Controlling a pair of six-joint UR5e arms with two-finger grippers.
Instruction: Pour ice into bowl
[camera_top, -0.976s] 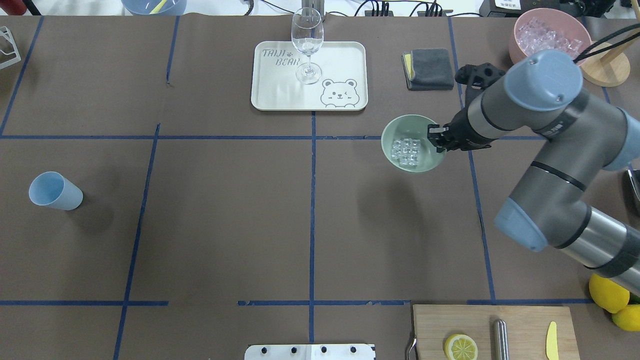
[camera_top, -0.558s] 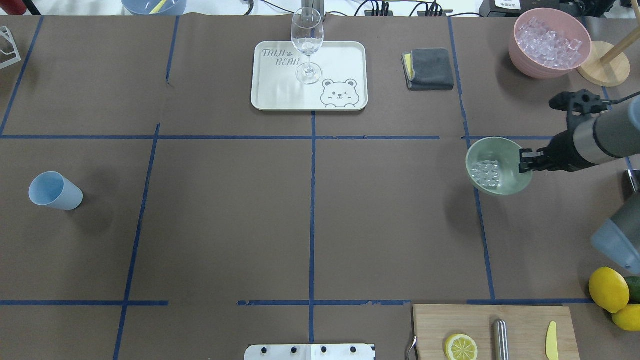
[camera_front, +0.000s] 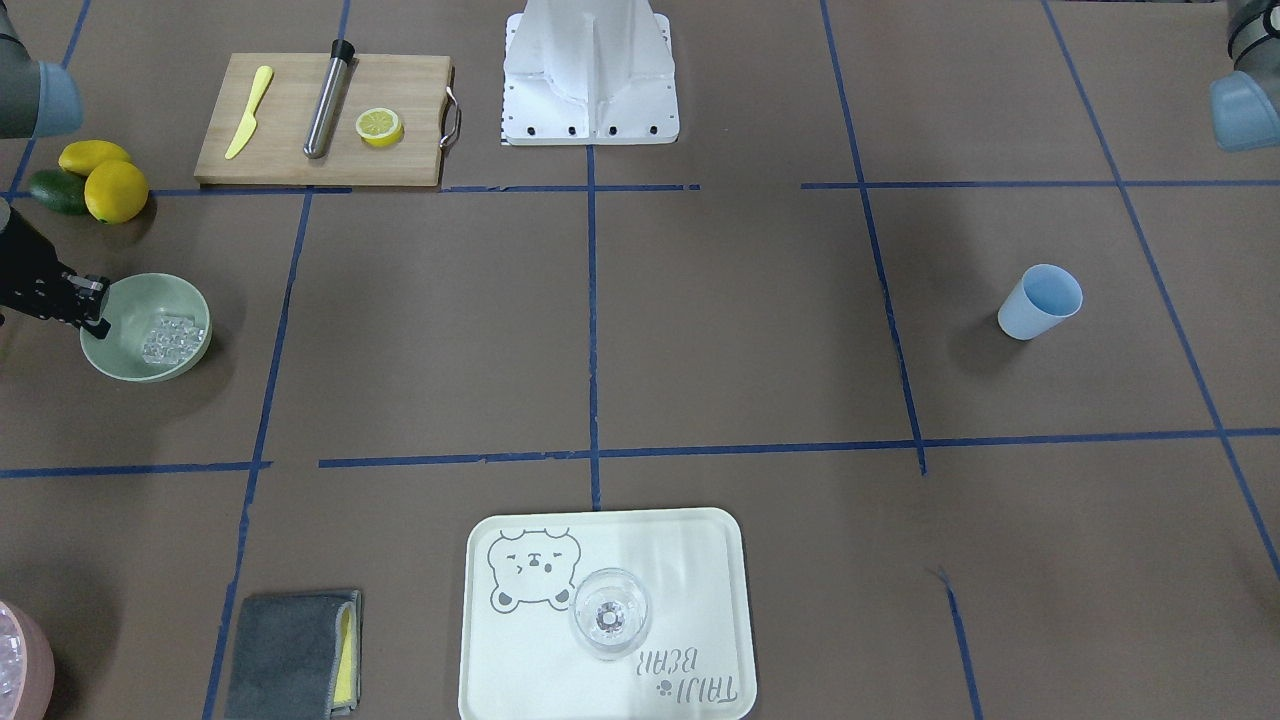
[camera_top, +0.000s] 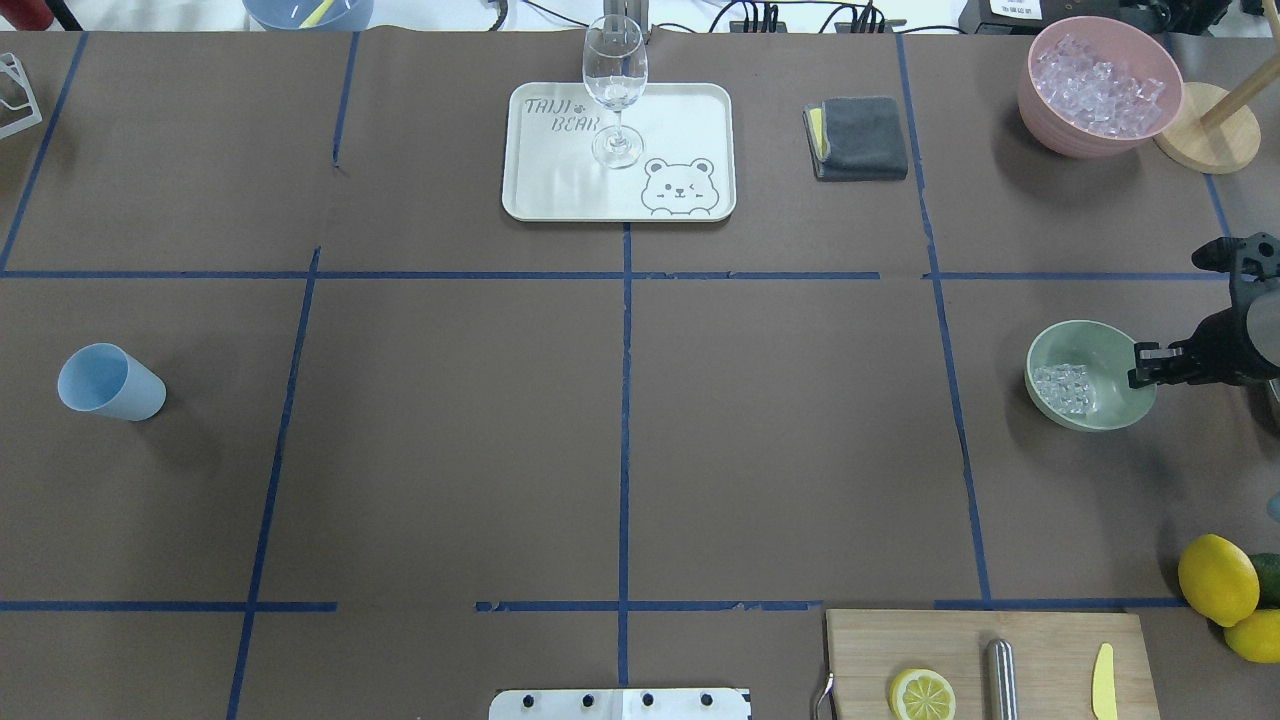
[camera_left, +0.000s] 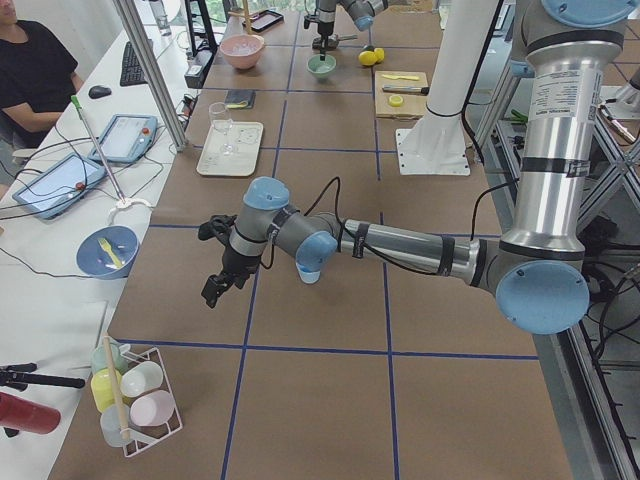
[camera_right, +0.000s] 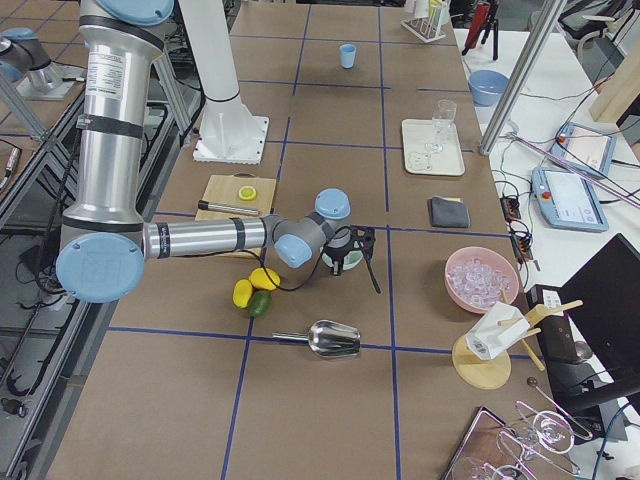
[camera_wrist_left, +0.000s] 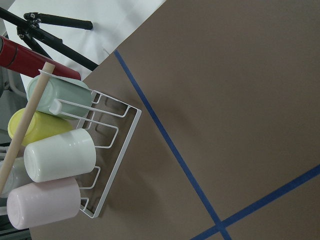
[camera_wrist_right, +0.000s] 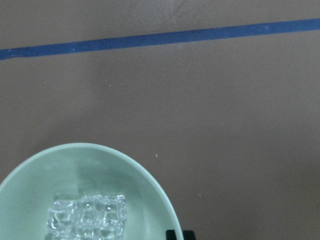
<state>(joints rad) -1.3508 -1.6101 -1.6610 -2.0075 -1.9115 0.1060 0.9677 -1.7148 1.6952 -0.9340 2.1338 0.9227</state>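
The pale sage-green bowl (camera_top: 1105, 400) sits low over the table near its right edge, with a small heap of clear ice cubes (camera_top: 1064, 388) in it. My right gripper (camera_top: 1143, 366) is shut on the bowl's right rim. In the front view the bowl (camera_front: 125, 350), the ice (camera_front: 168, 338) and the gripper (camera_front: 93, 306) show at the far left. The right wrist view shows the bowl (camera_wrist_right: 145, 195) and the ice (camera_wrist_right: 87, 217) from above. I cannot tell if the bowl touches the table. My left gripper (camera_left: 216, 289) hovers near the light blue cup (camera_top: 110, 382); it is open.
A pink tub of ice (camera_top: 1045, 100) stands at the back right by a wooden stand (camera_top: 1210, 130). A wine glass (camera_top: 614, 90) stands on a tray (camera_top: 680, 130). There are also a grey cloth (camera_top: 858, 137), lemons (camera_top: 1217, 578), a cutting board (camera_top: 1040, 640) and a mug rack (camera_wrist_left: 60, 150).
My right gripper has carried the bowl with the ice from right of centre to the right and nearer the robot, close to the table's right edge. The cup has not moved.
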